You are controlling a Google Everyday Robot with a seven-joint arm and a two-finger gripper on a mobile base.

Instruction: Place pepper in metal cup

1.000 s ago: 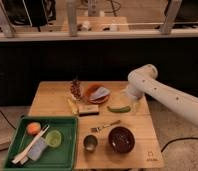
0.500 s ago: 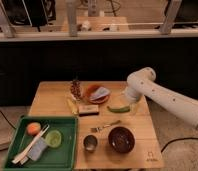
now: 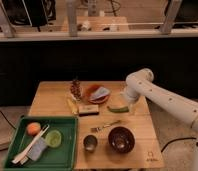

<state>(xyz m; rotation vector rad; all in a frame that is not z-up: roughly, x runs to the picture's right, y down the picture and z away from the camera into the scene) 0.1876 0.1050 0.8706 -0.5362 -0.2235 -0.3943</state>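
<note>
The green pepper (image 3: pixel 117 108) lies on the wooden table (image 3: pixel 57 95), right of centre. My gripper (image 3: pixel 128 105) hangs from the white arm (image 3: pixel 157 95) and is above the pepper's right end, not touching it. The metal cup (image 3: pixel 90 143) stands upright near the table's front edge, left of the dark bowl and well in front of the pepper.
A dark brown bowl (image 3: pixel 121 139) stands right of the cup, with a fork (image 3: pixel 104 126) behind them. An orange-red plate (image 3: pixel 94 94) holding a grey-blue item, a pinecone-like object (image 3: pixel 75 89) and a yellow stick (image 3: pixel 72 106) lie at the back. A green tray (image 3: pixel 22 150) with several items sits front left.
The arm has come down and slightly left, bringing my gripper closer above the pepper's right end. The pepper and cup have not moved.
</note>
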